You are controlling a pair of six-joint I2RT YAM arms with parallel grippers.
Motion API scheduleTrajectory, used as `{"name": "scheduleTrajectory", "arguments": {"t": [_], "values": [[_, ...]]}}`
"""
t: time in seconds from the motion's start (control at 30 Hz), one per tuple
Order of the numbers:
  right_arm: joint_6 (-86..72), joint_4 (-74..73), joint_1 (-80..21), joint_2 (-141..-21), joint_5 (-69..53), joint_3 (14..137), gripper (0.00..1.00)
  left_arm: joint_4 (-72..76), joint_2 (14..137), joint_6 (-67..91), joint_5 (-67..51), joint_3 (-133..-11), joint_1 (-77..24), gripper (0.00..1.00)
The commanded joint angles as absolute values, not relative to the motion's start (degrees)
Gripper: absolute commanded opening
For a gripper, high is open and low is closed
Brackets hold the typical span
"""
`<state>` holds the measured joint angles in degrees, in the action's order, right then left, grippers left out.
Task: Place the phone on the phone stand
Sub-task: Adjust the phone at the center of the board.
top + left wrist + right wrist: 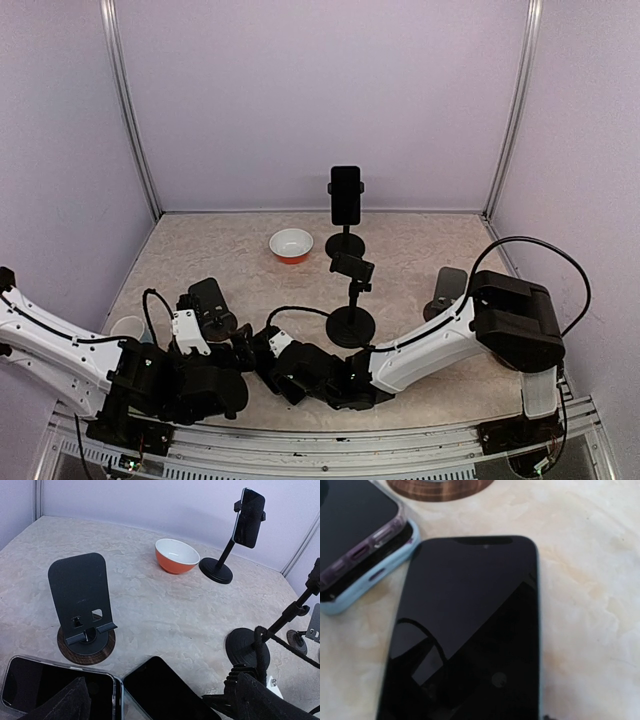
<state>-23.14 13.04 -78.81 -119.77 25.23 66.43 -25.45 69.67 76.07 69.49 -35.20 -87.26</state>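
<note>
1. The table (420,250) keeps everything within my reach.
2. The flat stand (82,610) is upright on its wooden base, ledge towards me, ready to take a phone.
3. The dark phone (470,630) lies face up near the stand, beside two stacked phones (360,535).
4. My right pincer (255,348) hangs low over the dark phone, I judge for a grasp; it is open, but I cannot tell its gape. My left pincer (157,697) stands wide, holding nothing.

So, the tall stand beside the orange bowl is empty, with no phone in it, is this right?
No. The tall stand beside the orange bowl is not empty: a dark phone is clamped at its top. The left wrist view shows it clearly.
</note>
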Motion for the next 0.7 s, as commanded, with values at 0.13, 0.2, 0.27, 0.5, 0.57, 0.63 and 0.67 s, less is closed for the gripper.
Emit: {"name": "scheduleTrajectory", "arguments": {"t": [0.13, 0.2, 0.27, 0.5, 0.57, 0.63, 0.67], "values": [[-21.03, 11.95, -78.93, -117.69, 23.38, 63.02, 0.49, -26.21, 70.25, 74.18, 71.35, -37.66, -87.8, 0.99], [-20.89, 11.95, -78.92, -117.84, 23.17, 63.06, 0.49, -25.66, 70.46, 73.83, 71.28, -37.66, -87.8, 0.99], [-20.83, 12.19, -78.86, -117.94, 23.29, 63.06, 0.49, -25.56, 70.77, 73.61, 71.34, -37.77, -87.8, 0.99], [-21.12, 12.54, -78.88, -116.68, 23.12, 62.14, 0.48, -26.2, 70.49, 74.27, 71.1, -37.8, -88.24, 0.99], [-20.97, 12.76, -78.88, -115.85, 23.51, 61.67, 0.48, -27.19, 70.45, 75.33, 71.27, -37.86, -88.31, 0.99], [-20.82, 12.59, -78.93, -114.9, 22.82, 61.56, 0.51, -28.41, 70.17, 76.38, 71.25, -37.96, -88.34, 0.99], [-20.43, 12.43, -78.93, -114.42, 21.97, 61.65, 0.55, -28.8, 69.98, 76.58, 71.25, -37.97, -88.41, 0.99]]}}
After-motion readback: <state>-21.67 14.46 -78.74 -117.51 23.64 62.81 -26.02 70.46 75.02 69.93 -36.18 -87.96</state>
